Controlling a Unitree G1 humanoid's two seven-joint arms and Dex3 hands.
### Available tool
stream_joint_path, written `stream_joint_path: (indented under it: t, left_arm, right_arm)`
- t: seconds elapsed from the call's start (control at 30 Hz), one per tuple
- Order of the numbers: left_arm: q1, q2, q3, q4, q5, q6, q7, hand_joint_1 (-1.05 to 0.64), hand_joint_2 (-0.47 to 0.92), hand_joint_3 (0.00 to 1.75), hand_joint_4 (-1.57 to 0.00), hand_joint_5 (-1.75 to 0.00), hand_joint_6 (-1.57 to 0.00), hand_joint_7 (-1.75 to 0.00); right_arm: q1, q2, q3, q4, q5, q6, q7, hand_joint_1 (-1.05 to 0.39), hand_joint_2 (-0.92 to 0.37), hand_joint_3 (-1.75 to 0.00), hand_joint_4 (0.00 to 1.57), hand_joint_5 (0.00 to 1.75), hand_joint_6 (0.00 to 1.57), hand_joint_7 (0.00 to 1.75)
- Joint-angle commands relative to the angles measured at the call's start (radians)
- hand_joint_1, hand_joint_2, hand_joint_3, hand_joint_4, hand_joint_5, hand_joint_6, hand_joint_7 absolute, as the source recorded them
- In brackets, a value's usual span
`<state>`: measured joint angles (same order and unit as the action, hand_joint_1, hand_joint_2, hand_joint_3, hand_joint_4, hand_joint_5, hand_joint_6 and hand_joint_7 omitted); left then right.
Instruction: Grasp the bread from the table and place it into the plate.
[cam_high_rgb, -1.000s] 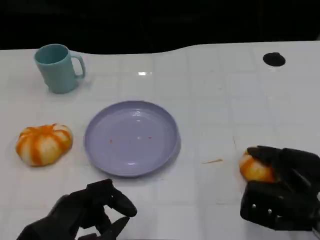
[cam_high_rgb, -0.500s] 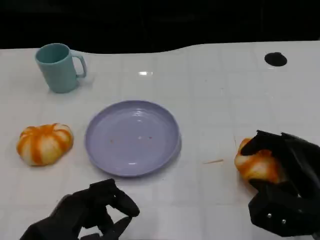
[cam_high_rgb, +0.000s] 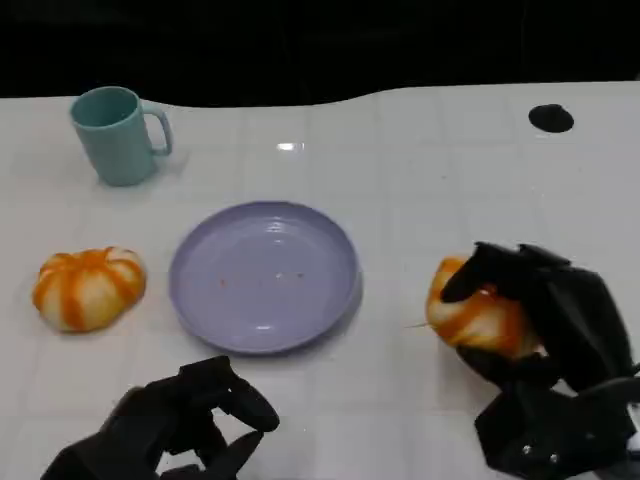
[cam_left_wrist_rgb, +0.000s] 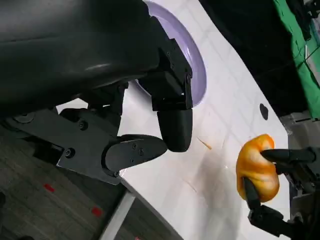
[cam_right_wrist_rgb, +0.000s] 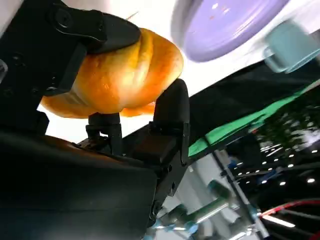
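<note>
White tiles cover the table (cam_high_rgb: 420, 190) before me, with darkness behind its far edge. Far left at the back stands a teal mug (cam_high_rgb: 116, 135), upright, handle turned right. Nearer me on the left lies an orange-and-white striped bun (cam_high_rgb: 88, 287), apart from the plate. My left hand (cam_high_rgb: 185, 425) hovers low at the near edge, fingers curled inward with nothing in them. At the middle sits the lavender plate (cam_high_rgb: 264, 275), bare but for a few crumbs. To its right, my right hand (cam_high_rgb: 545, 340) grips the bread (cam_high_rgb: 475, 315), a golden-orange roll, fingers wrapped over its top and under its side; it sits just beside the plate's right rim, not over it. A small black disc (cam_high_rgb: 550, 118) lies far right at the back.
</note>
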<state>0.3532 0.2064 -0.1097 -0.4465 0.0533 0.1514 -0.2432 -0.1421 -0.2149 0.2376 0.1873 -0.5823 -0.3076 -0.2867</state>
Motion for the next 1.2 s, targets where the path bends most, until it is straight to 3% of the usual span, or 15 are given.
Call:
stream_joint_path:
  t: [0.03,0.2,0.37,0.47,0.63,0.83,1.1,1.2]
  left_arm:
    - [0.006,0.007,0.006,-0.001,-0.002,-0.004,0.002,-0.20,0.81,0.64,-0.63,-1.75,-0.63,-1.25]
    - [0.000,0.008,0.000,0.016,0.007,-0.021,0.004,-0.20,0.79,0.66,-0.63,-1.75,-0.63,-1.26]
    - [0.000,0.006,-0.004,0.025,0.009,-0.031,0.005,-0.20,0.78,0.68,-0.62,-1.75,-0.64,-1.26]
    - [0.002,0.004,-0.007,0.020,0.009,-0.020,0.005,-0.19,0.78,0.69,-0.63,-1.75,-0.64,-1.26]
    - [0.006,0.003,-0.013,0.020,0.014,-0.023,0.008,-0.18,0.77,0.70,-0.65,-1.75,-0.65,-1.25]
    - [0.005,0.002,-0.018,0.026,0.021,-0.024,0.011,-0.18,0.76,0.71,-0.66,-1.75,-0.66,-1.24]
    - [0.002,-0.001,-0.026,0.035,0.033,-0.032,0.014,-0.19,0.77,0.69,-0.65,-1.75,-0.66,-1.23]
    - [0.003,-0.005,-0.028,0.037,0.033,-0.035,0.015,-0.18,0.77,0.68,-0.65,-1.75,-0.66,-1.22]
  right_arm:
    - [-0.046,0.033,0.024,0.021,0.014,-0.030,0.006,-0.08,-0.31,-1.28,0.95,1.75,0.84,1.41]
    - [-0.119,0.091,0.060,0.084,-0.001,-0.042,-0.003,-0.07,-0.25,-1.35,0.96,1.75,0.88,1.32]
    - [-0.194,0.141,0.097,0.128,-0.022,-0.007,0.012,-0.06,-0.23,-1.38,0.94,1.75,0.86,1.27]
    - [-0.259,0.172,0.112,0.209,-0.007,-0.039,0.002,-0.06,-0.25,-1.36,0.95,1.75,0.88,1.28]
    - [-0.349,0.215,0.127,0.326,-0.011,-0.058,-0.026,-0.10,-0.30,-1.33,0.95,1.75,0.77,1.60]
    - [-0.456,0.268,0.137,0.484,-0.008,-0.049,-0.039,-0.12,-0.33,-1.28,0.95,1.75,0.71,1.71]
    - [-0.591,0.333,0.124,0.703,0.038,-0.030,-0.030,-0.12,-0.37,-1.25,0.89,1.75,0.72,1.56]
    - [-0.623,0.346,0.118,0.752,0.058,-0.012,-0.011,-0.14,-0.38,-1.23,0.86,1.75,0.75,1.33]
